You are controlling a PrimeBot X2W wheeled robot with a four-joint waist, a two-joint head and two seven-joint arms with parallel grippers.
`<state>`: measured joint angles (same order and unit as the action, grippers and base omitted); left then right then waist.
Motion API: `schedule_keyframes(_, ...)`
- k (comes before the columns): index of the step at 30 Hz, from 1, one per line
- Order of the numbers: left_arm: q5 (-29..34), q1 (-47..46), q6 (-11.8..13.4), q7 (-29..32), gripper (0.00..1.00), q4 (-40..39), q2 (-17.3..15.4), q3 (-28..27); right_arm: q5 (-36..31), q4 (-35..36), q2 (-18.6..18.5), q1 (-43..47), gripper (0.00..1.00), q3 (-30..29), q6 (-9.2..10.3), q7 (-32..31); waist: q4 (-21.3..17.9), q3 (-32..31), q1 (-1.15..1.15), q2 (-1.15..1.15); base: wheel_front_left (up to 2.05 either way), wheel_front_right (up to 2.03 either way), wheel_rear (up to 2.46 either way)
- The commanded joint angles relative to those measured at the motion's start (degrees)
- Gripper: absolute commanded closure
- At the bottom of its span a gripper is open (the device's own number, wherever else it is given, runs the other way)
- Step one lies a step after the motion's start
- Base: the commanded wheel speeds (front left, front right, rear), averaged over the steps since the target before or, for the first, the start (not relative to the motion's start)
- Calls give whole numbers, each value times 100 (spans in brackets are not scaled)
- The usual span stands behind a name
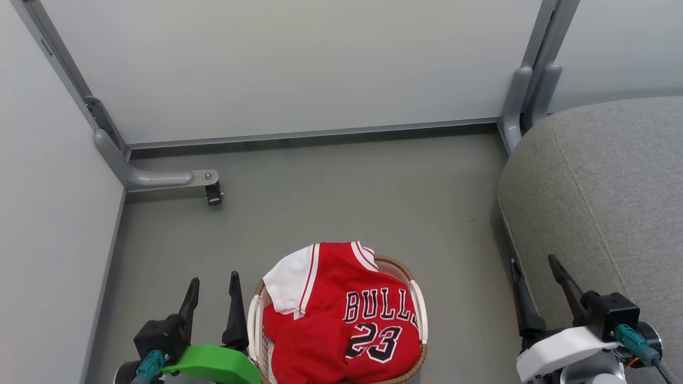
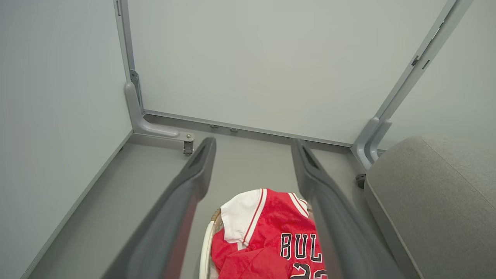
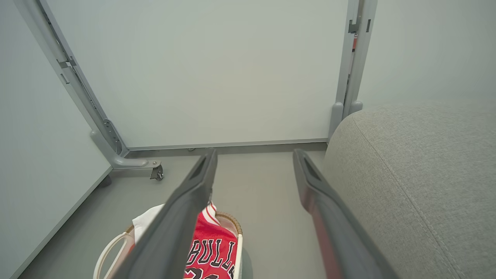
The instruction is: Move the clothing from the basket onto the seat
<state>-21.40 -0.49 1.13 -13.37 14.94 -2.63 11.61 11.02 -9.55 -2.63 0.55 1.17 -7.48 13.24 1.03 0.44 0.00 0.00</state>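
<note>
Left gripper [image 1: 214,277], right gripper [image 1: 532,260]: fingers wide apart, empty. Grey floor [image 1: 341,186], pale panels [image 1: 293,64] around. Clothing [image 1: 341,309] hides the basket [image 1: 421,309] interior; seat [image 1: 613,186] cut off right.

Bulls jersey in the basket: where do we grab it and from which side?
Probably the white sleeve of the jersey: it sits bunched and raised at the heap's left, above the basket rim, nearest the open left gripper. Come straight down from above, jaws straddling the fold; the rim and handles would likely block a sideways approach.
</note>
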Motion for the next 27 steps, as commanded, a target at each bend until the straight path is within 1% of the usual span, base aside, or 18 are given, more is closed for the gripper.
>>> schedule_keyframes(1,96,47,37,-49,0,-2,-39,25,-124,6,-36,46,0,0,-2,67,1,0,0,0,0,0,0)
schedule_keyframes(15,523,72,100,-197,0,87,-41,130,-630,7,-41,94,0,-8,-1,198,13,-1,0,0,0,0,0)
schedule_keyframes(27,466,43,95,-181,0,151,-41,151,-588,-15,-41,81,0,-46,-1,204,16,-5,0,0,0,0,0)
